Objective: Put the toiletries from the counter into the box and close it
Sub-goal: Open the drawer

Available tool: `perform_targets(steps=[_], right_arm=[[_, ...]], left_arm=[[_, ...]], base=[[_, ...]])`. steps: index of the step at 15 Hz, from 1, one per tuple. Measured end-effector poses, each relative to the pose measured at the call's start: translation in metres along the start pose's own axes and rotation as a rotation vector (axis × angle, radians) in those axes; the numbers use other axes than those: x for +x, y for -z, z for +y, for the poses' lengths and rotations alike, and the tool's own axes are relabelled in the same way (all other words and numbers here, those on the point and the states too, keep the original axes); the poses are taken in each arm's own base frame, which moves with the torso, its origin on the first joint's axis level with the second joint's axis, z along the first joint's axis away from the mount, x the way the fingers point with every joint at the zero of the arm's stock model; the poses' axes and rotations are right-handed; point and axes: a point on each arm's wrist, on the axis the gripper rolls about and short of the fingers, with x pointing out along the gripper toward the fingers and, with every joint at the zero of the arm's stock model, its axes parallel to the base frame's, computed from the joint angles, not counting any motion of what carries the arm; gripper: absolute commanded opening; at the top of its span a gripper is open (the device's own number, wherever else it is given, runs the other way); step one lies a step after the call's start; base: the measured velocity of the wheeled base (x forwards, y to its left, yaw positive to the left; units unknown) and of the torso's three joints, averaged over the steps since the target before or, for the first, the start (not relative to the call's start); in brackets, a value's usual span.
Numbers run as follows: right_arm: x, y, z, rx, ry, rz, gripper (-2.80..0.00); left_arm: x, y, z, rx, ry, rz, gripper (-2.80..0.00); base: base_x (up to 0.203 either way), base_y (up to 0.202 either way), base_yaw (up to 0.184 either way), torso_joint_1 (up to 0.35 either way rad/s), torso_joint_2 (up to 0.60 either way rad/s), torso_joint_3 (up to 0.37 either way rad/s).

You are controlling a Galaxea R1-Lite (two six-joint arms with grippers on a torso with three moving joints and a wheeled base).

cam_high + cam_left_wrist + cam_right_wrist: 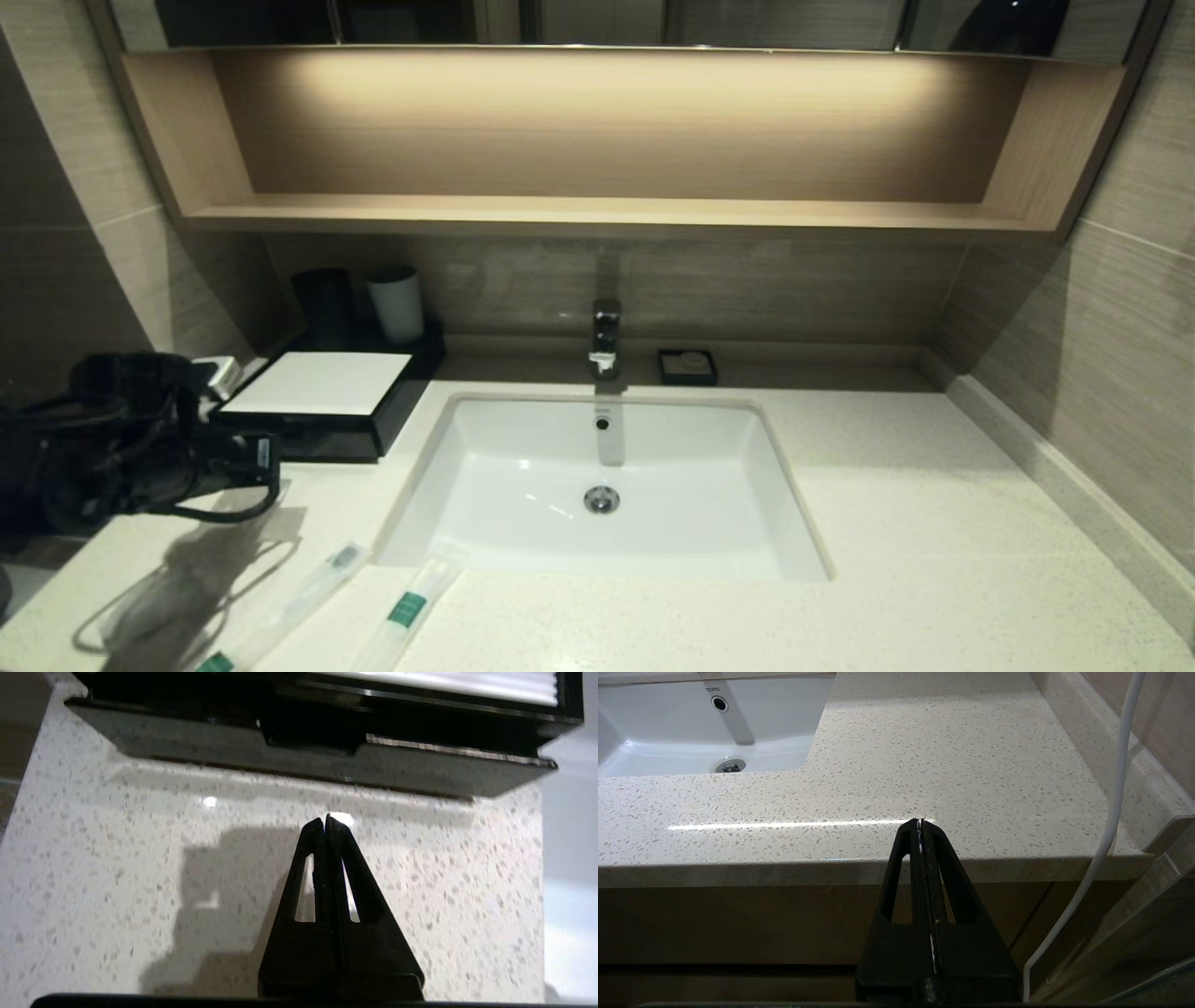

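Toothbrush packets [317, 597] cut off at counter [887, 523] edge; left pincer [325, 820] clenched, empty, near box [322, 397].

A hotel-style bathroom vanity: a white rectangular undermount sink [523, 485] set in a pale cream speckled stone counter [934, 523], a chrome faucet [606, 338] at the tiled back wall, a lit wooden shelf [597, 213] above, and wrapped green-banded toothbrush packets [406, 607] beside a black-and-white amenities box [322, 385].
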Motion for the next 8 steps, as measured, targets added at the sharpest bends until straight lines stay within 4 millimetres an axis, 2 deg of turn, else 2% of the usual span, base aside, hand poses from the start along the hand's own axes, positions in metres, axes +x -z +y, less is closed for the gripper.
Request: perform_targets(steps=[2,4,8], right_arm=[[0.0,0.0,0.0,0.0,0.0,0.0,-2.8],[0.0,0.0,0.0,0.0,-0.001,0.0,-2.8],[0.0,0.0,0.0,0.0,0.0,0.0,-2.8]], left_arm=[[-0.017,0.001,-0.003,0.016,0.006,0.058,-2.8],[-0.024,-0.003,-0.004,0.024,0.008,0.035,-2.8],[-0.014,-0.01,0.0,0.033,0.001,-0.039,-2.8]], base=[[0.0,0.0,0.0,0.0,0.0,0.0],[0.0,0.0,0.0,0.0,0.0,0.0],[0.0,0.0,0.0,0.0,0.0,0.0]])
